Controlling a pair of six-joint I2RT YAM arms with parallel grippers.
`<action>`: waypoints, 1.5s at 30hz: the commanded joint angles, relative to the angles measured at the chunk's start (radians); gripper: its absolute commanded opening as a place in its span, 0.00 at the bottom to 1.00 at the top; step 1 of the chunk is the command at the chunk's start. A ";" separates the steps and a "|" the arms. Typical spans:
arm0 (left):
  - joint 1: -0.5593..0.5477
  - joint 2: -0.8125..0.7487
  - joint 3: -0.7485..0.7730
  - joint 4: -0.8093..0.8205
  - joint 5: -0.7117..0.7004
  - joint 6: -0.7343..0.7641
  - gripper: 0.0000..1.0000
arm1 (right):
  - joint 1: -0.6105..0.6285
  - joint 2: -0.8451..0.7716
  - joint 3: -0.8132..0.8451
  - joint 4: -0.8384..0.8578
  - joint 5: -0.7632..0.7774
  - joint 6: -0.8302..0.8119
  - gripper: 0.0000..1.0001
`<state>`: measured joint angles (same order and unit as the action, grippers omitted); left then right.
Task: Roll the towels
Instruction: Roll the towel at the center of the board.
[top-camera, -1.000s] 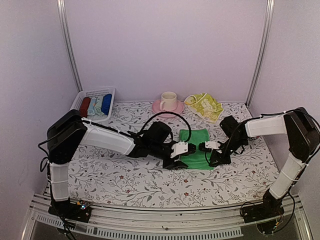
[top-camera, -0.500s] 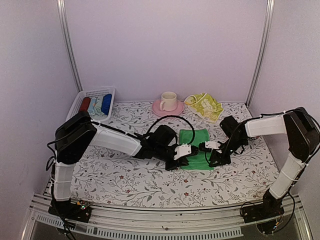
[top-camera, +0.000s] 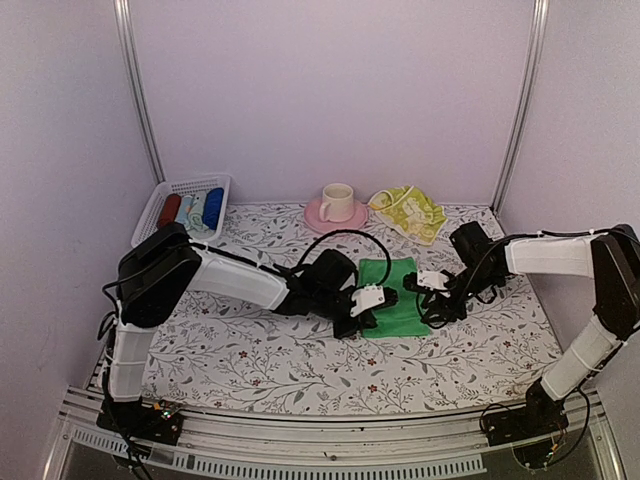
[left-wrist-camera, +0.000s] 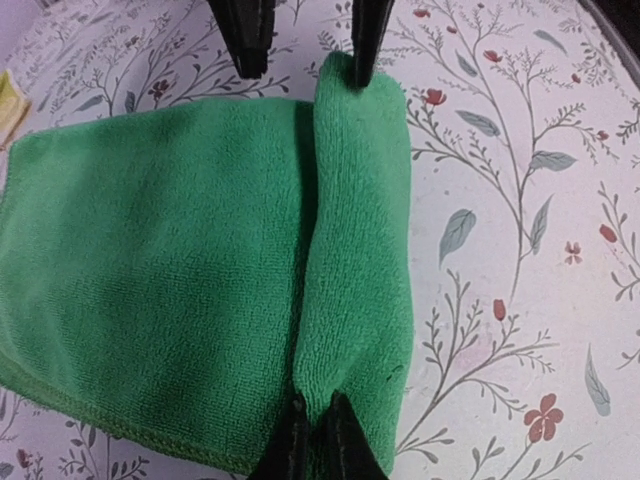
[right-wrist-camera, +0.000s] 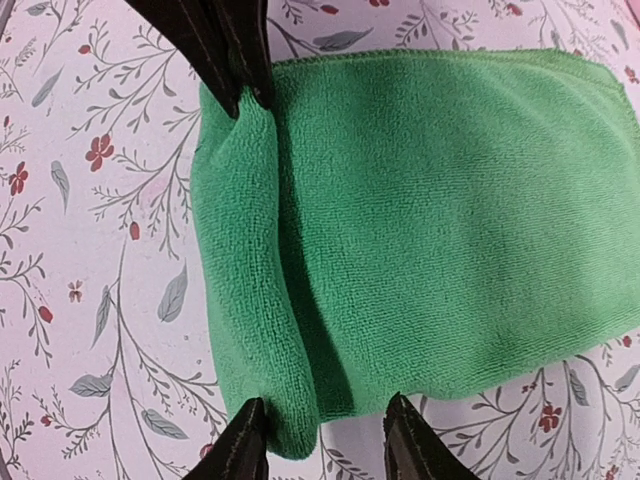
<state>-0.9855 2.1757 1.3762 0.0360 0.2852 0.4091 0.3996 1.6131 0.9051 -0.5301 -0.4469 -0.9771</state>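
From the top view, the green towel (top-camera: 402, 312) is seen flat on the desk (top-camera: 250, 345), right between the left fingers (top-camera: 380, 298) and the right fingers (top-camera: 415, 286), with the yellow towel (top-camera: 410, 210) lying crumpled well beyond them. In the left wrist view, the left fingers are seen clamped tight on the near end of the towel's rolled-over edge. In the right wrist view, the right fingers are spread apart, with that fold's other end loose between them, so nothing's gripped there.
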 joint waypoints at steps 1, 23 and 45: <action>0.023 0.029 0.027 -0.044 -0.023 -0.018 0.07 | -0.007 -0.078 -0.032 0.043 -0.034 -0.037 0.43; 0.043 0.052 0.043 -0.086 -0.034 -0.029 0.08 | 0.028 0.024 -0.034 0.100 -0.099 -0.053 0.03; 0.049 -0.075 -0.086 0.017 -0.132 0.006 0.56 | 0.024 0.149 0.009 0.090 -0.052 0.024 0.04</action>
<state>-0.9565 2.1715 1.3693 0.0422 0.2058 0.3817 0.4252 1.7237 0.8982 -0.4290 -0.5350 -0.9775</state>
